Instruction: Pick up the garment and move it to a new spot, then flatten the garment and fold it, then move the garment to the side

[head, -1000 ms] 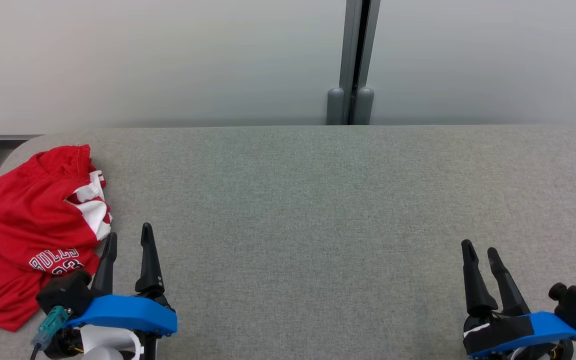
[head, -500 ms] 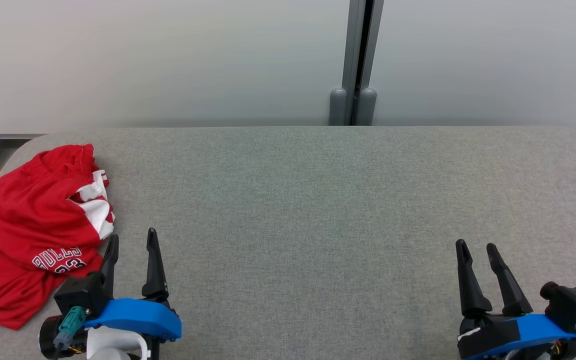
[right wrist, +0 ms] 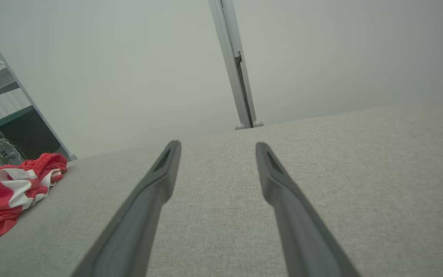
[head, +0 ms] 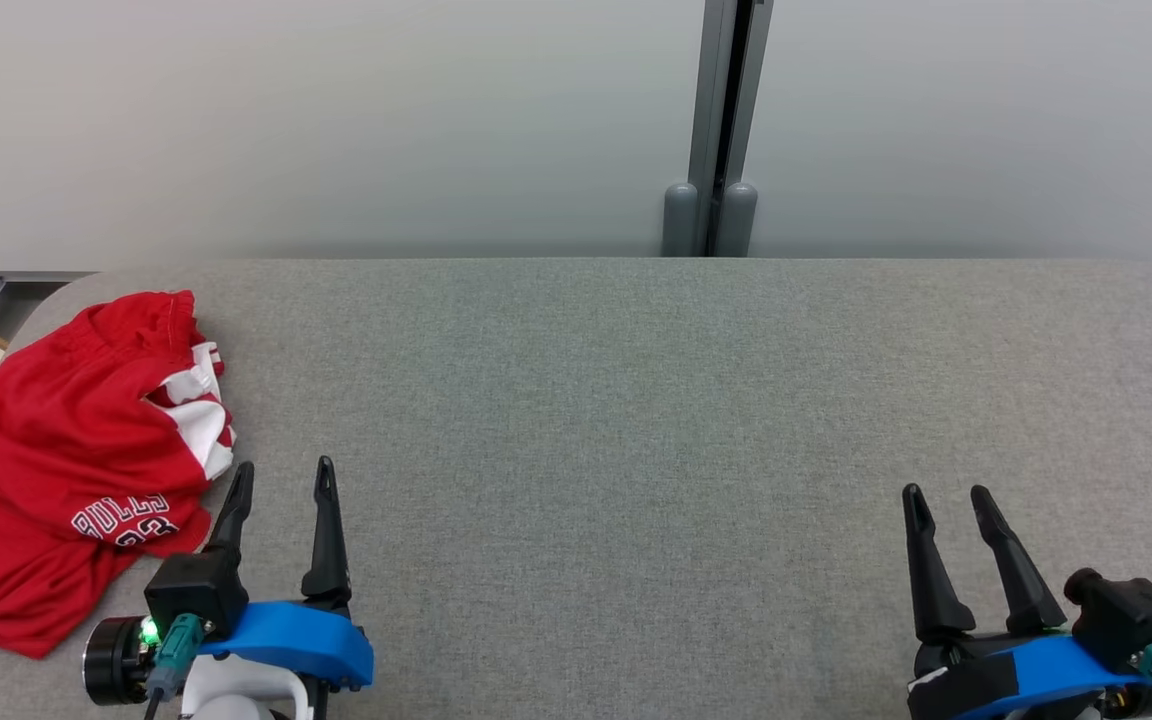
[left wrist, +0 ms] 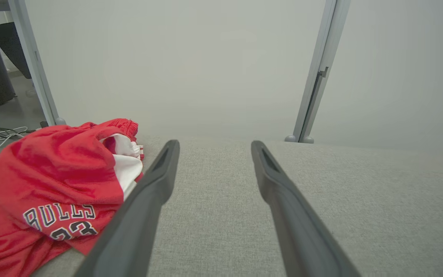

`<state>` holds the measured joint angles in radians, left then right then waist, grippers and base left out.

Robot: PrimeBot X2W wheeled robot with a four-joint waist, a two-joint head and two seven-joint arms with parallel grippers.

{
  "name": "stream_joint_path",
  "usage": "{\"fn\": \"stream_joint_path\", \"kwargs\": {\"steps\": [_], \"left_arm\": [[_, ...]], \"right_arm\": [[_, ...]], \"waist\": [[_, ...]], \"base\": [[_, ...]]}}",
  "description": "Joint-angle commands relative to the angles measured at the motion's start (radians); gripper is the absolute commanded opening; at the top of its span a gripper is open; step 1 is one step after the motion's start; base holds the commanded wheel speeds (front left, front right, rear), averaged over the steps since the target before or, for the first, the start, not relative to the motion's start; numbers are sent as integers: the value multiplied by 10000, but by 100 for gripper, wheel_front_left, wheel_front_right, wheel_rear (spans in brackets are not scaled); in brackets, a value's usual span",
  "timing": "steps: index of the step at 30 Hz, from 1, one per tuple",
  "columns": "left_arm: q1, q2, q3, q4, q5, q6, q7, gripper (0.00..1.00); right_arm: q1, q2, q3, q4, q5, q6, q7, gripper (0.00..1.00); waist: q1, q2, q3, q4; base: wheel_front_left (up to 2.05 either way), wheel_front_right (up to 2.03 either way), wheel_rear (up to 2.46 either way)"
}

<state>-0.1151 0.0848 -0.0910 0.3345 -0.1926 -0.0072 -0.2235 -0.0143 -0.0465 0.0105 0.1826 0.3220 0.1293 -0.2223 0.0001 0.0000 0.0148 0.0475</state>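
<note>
Grey fabric table (head: 636, 400); red Bulls shorts (head: 66, 450) crumpled at its left end, reaching the edge, where I fear a one-layer pinch drags them off; left gripper (head: 283, 478) just beside them, right gripper (head: 946, 495) well apart, both spread, empty.

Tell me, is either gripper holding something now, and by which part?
Nothing is held. The left gripper and the right gripper are both open and empty; the red garment lies crumpled on the table, beside the left gripper.
</note>
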Motion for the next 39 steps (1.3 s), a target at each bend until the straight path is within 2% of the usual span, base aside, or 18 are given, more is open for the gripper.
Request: {"fn": "stream_joint_path", "kwargs": {"steps": [1,20,32,39], "left_arm": [[-117,81,-30,26,221,72,-98,100],[-12,194,-105,335,1375,230,-441,100],[-23,155,-76,321,1251,254,-434,100],[-103,213,-9,325,1207,293,-432,100]], "right_arm": [[126,-59,28,-34,-230,21,-115,100],[206,-61,194,189,-1516,24,-454,100],[158,-61,163,272,-1518,24,-450,100],[157,-56,228,256,-1480,24,-445,100]], "waist": [[-1,0,-8,2],[-1,0,-2,93],[-1,0,24,161],[-1,0,38,463]], "base": [[0,0,0],[0,0,0],[0,0,0],[0,0,0]]}}
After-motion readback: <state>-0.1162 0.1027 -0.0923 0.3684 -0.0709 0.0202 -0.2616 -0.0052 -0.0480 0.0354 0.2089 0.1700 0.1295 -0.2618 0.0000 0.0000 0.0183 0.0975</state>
